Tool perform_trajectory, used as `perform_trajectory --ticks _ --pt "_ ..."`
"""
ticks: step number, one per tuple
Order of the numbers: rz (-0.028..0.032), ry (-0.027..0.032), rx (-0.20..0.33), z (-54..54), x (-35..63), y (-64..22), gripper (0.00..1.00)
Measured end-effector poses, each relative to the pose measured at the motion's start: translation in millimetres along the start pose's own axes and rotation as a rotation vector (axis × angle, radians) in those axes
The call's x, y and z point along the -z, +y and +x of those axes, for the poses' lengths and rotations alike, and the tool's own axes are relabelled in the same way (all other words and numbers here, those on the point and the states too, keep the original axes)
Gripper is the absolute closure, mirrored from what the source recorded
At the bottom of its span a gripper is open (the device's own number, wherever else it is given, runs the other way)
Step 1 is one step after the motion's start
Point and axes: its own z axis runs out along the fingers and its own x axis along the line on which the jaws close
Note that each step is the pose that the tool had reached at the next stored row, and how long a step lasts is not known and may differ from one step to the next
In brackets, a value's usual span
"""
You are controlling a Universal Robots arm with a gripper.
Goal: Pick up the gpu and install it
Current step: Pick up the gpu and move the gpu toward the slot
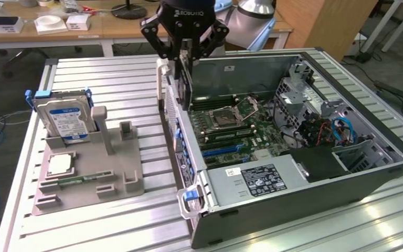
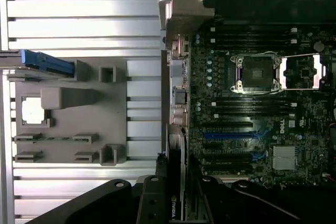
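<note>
- Above the rear side of the open computer case (image 1: 293, 210), I have the gripper (image 1: 185, 53) clamped on the gpu (image 1: 182, 84), which hangs on edge with its long side roughly level.
- Under it I see the motherboard (image 1: 236, 131) with its blue slots (image 2: 236, 135).
- At the exterior view's left, on the grey fixture (image 1: 117, 181), the hard drive (image 1: 65, 121) stands upright and the processor chip (image 1: 60, 164) lies flat.
</note>
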Motion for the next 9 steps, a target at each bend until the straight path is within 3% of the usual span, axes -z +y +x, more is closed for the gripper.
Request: perform_trajectory --ticks 9 --pt "0.0 0.0 0.0 -25.0 0.3 0.7 0.74"
